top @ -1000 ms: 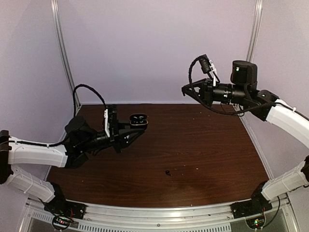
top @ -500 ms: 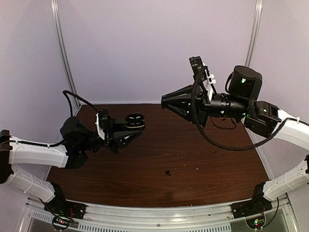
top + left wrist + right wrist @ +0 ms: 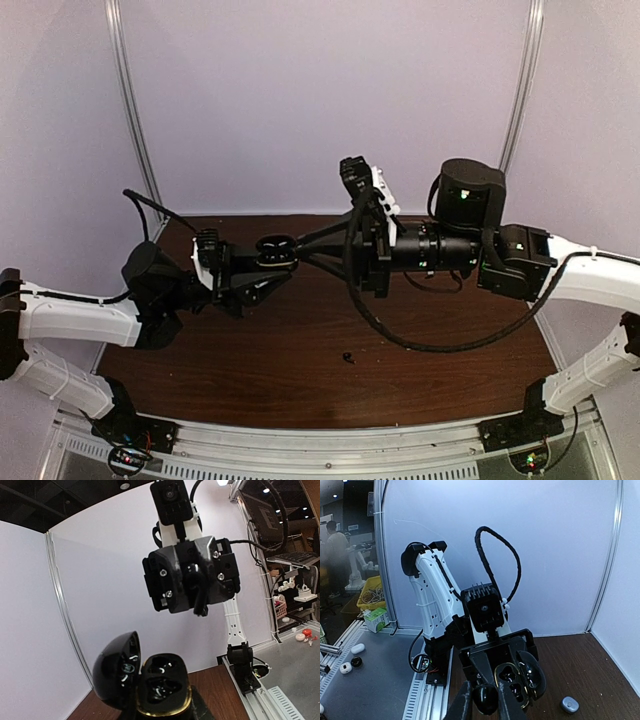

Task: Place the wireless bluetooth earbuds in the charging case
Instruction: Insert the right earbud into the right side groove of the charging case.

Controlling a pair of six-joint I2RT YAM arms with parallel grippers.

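The right pincer (image 3: 484, 706) is narrowed onto a black earbud (image 3: 485, 698), which sits pinched between its two fingertips. The left pincer (image 3: 270, 260) is clamped on the base of the black charging case (image 3: 277, 243) and holds it up off the table (image 3: 430, 330). The case's lid (image 3: 117, 677) is swung open to one side and its gold-rimmed wells are bared. Both arms reach in towards the middle, so the right fingertips point straight at the case's open face. The held bud is just beside the wells but apart from them, with a gap showing in the left wrist view. Whether the wells already hold anything I cannot tell. A second black earbud (image 3: 348, 357) lies on the table near the front edge, well apart from both pincers. A pale rounded object (image 3: 568, 704) rests on the wood beyond the case; it is too small to tell whether it is a bud or a case.
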